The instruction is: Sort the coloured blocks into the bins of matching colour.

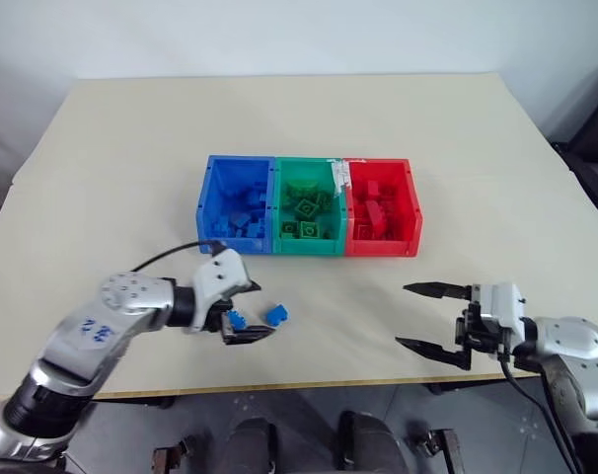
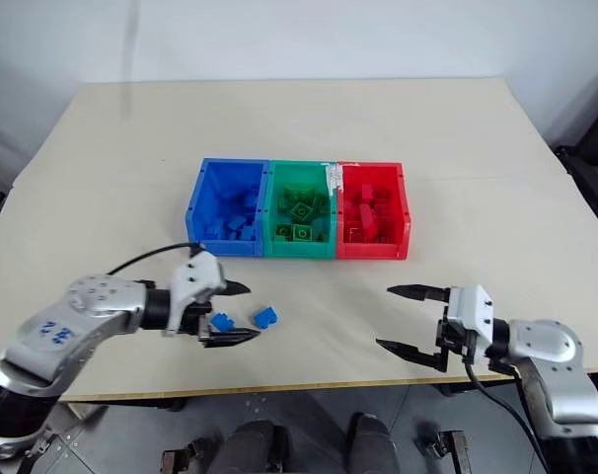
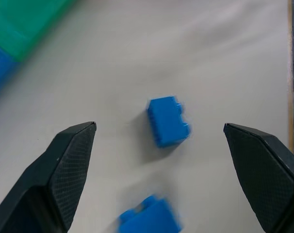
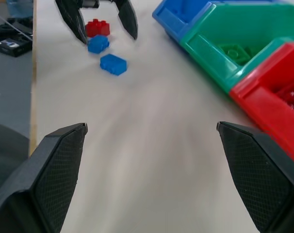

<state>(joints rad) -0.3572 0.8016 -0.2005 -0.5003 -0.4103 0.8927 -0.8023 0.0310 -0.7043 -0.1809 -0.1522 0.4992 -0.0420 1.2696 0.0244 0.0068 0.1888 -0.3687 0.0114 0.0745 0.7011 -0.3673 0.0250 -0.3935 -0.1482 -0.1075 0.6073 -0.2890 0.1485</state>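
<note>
From the head view I found the left gripper (image 1: 242,314) low over the table (image 1: 121,158), its fingers spread wide and holding nothing, with two blue blocks close by it. One blue block (image 3: 167,120) lay ahead of the gripper, between the lines of its two fingers; its long axis ran roughly along the direction the fingers pointed. The second blue block (image 3: 149,217) sat nearer the wrist, also inside the gap. A red block (image 4: 97,27), seen from the right wrist, lay just behind that nearer block, between the same fingers. The right gripper (image 1: 435,318) hung well apart from all three, its fingers likewise wide and empty, so I judged the left arm the nearer. The bins (image 1: 309,168) stood beyond the left gripper, the blue one closest to it. The table was pale and bare elsewhere, against a white wall.
</note>
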